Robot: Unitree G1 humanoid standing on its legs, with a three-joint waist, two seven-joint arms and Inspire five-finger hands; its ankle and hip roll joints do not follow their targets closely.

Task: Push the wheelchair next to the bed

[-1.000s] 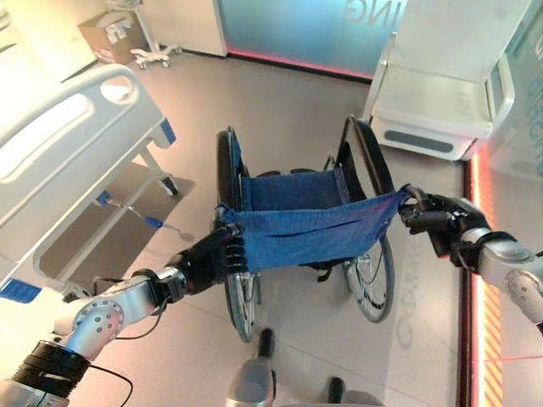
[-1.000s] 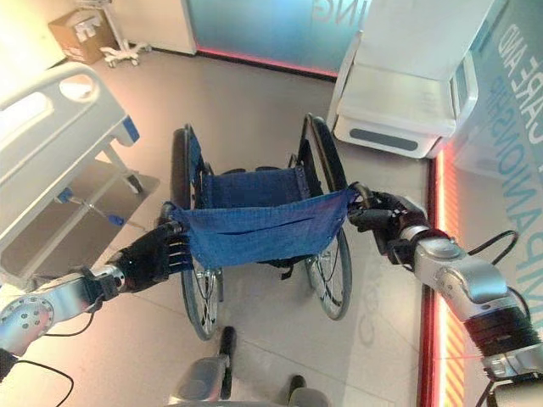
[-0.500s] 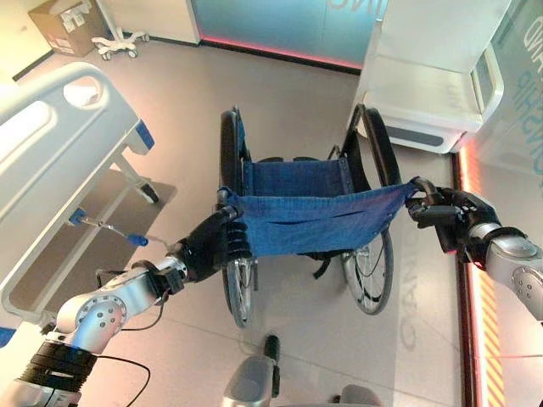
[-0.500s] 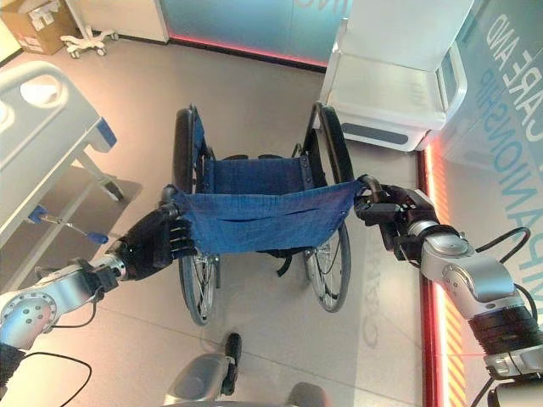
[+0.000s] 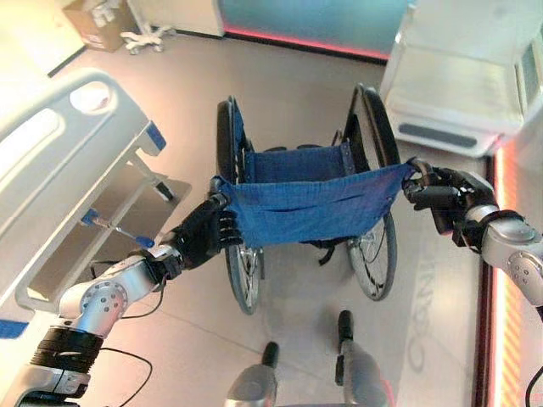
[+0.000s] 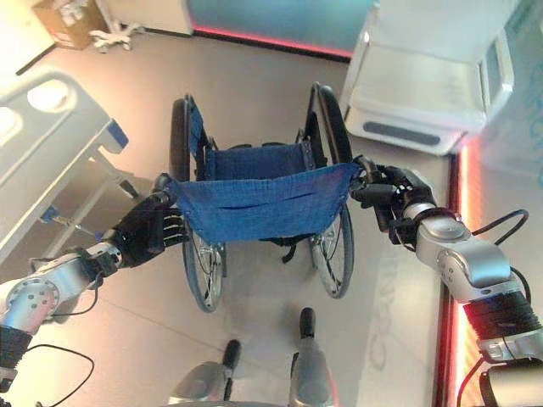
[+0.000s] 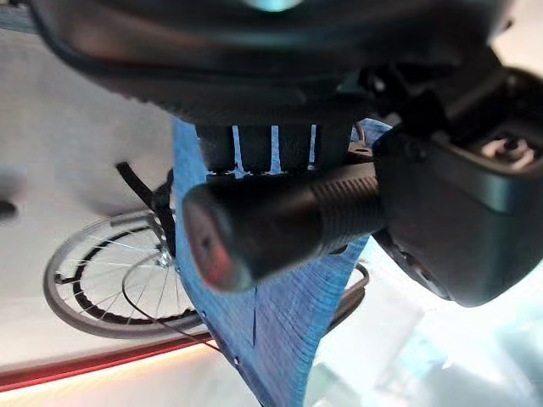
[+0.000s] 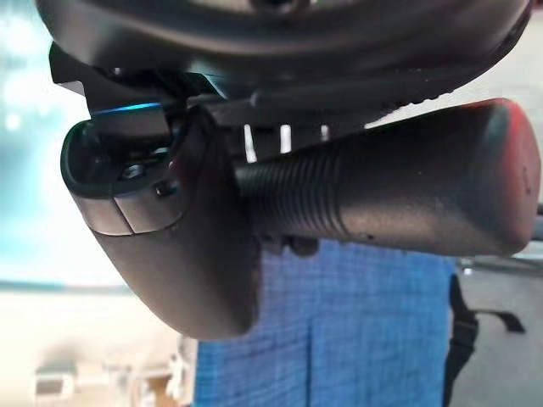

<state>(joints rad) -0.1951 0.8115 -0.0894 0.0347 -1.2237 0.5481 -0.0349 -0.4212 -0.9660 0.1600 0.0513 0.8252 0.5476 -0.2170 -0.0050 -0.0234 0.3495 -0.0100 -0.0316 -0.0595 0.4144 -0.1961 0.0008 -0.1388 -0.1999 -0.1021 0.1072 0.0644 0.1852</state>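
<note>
A black-framed wheelchair (image 5: 310, 199) with a blue cloth seat and backrest stands in front of me on the floor. My left hand (image 5: 204, 237) is curled round its left push handle (image 7: 280, 225). On the other side my right hand (image 5: 441, 193) is wrapped round the right push handle (image 8: 399, 203). The white hospital bed (image 5: 64, 174) with a blue-tipped frame lies to the left of the wheelchair, a short gap away.
A white cabinet-like unit (image 5: 462, 85) stands beyond the wheelchair at the right. A red light strip (image 5: 501, 246) runs along the floor's right edge. A cardboard box (image 5: 97, 21) and a wheeled stand base (image 5: 148, 36) sit at the far left.
The whole view has shifted as I move. The bed now looms larger and closer on the left. Both hands keep hold of the handles.
</note>
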